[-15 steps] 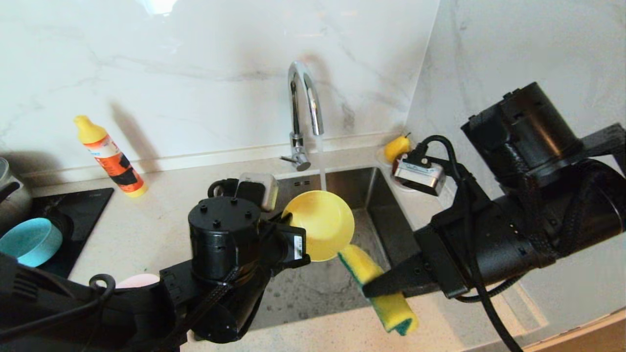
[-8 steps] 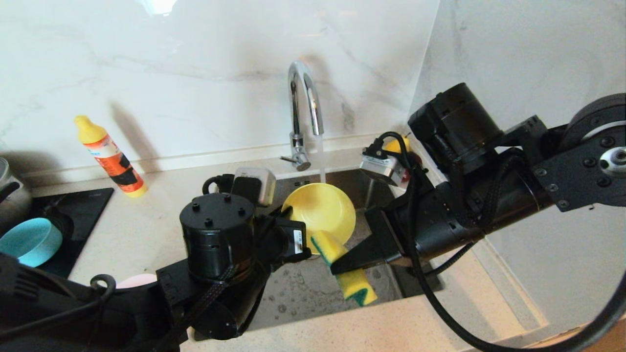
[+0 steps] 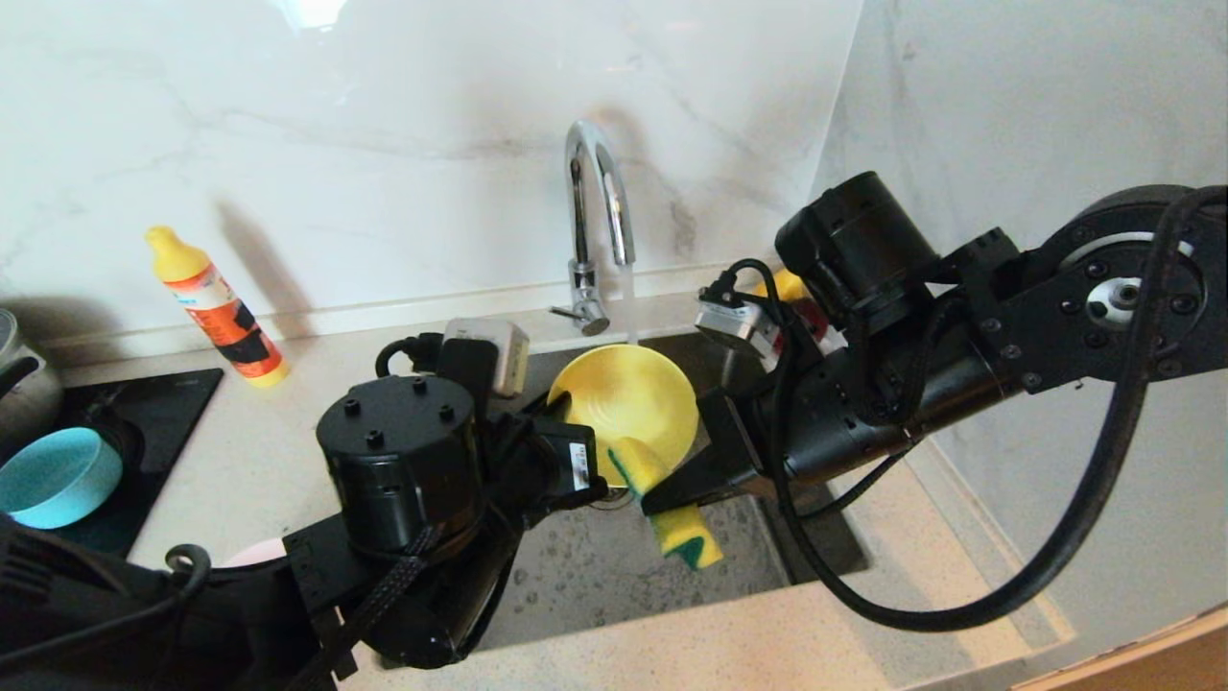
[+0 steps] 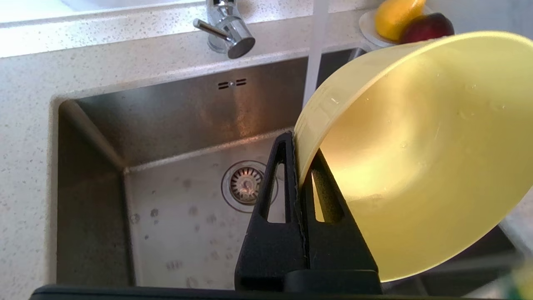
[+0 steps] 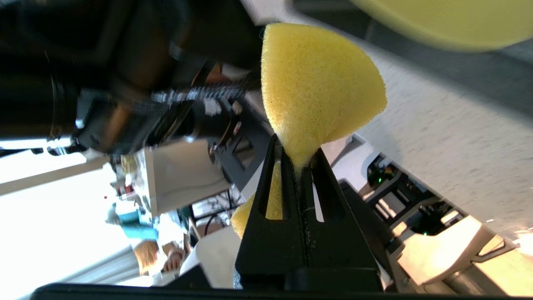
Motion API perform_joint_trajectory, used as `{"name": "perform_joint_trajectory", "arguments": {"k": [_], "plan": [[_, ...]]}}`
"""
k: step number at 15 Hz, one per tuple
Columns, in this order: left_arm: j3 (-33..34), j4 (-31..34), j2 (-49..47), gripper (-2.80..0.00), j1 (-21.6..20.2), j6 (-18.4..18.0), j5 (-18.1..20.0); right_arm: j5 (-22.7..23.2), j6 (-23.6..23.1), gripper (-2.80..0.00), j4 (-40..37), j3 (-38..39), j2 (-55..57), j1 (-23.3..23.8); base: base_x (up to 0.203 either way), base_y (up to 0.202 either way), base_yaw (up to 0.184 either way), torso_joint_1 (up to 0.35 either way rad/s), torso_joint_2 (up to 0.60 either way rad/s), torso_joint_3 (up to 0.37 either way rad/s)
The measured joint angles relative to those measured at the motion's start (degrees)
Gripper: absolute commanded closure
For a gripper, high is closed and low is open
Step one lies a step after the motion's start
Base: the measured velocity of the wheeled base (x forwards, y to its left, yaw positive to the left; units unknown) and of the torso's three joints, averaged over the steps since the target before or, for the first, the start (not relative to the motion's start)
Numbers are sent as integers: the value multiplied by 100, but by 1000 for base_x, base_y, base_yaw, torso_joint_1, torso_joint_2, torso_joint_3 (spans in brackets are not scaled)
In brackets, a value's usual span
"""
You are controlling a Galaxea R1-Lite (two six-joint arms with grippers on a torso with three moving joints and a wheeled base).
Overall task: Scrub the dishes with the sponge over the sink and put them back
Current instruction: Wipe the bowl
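Observation:
My left gripper (image 3: 559,411) is shut on the rim of the yellow bowl (image 3: 624,403), which it holds tilted over the sink (image 3: 595,566). In the left wrist view its fingers (image 4: 297,143) pinch the bowl's wall (image 4: 416,146). Just to the right, my right gripper (image 3: 662,499) is shut on the middle of the yellow sponge (image 3: 676,528). The sponge's upper end is in front of the bowl's lower rim. The right wrist view has the sponge (image 5: 316,83) squeezed at the fingertips (image 5: 296,156). A light blue bowl (image 3: 58,475) sits at the far left. A pink bowl (image 3: 251,550) peeks out behind my left arm.
Water runs from the chrome tap (image 3: 595,211) into the sink behind the bowl. An orange detergent bottle (image 3: 216,312) stands on the counter at the left, beside a black hob (image 3: 144,422) and a steel pot (image 3: 19,384). A saucer of fruit (image 4: 399,16) sits at the sink's far right corner.
My right gripper has carried the sponge left and away from me, from the sink's near edge toward the bowl's lower rim. The left gripper has tipped the bowl slightly.

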State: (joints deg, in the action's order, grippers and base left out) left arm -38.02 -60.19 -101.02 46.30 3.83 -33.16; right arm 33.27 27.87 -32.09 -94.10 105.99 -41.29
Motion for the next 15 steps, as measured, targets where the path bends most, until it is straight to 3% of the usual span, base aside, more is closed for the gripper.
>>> {"name": "perform_joint_trajectory", "arguments": {"k": [8,15], "plan": [[479,-453,67,0,11,-55,23,2,74,0,-22,-749,426,174,0,0,0,0,0,0],[512,-458,67,0,102,-140,34,-6,274,0,-32,-1204,694,160,0,0,0,0,0,0]]}}
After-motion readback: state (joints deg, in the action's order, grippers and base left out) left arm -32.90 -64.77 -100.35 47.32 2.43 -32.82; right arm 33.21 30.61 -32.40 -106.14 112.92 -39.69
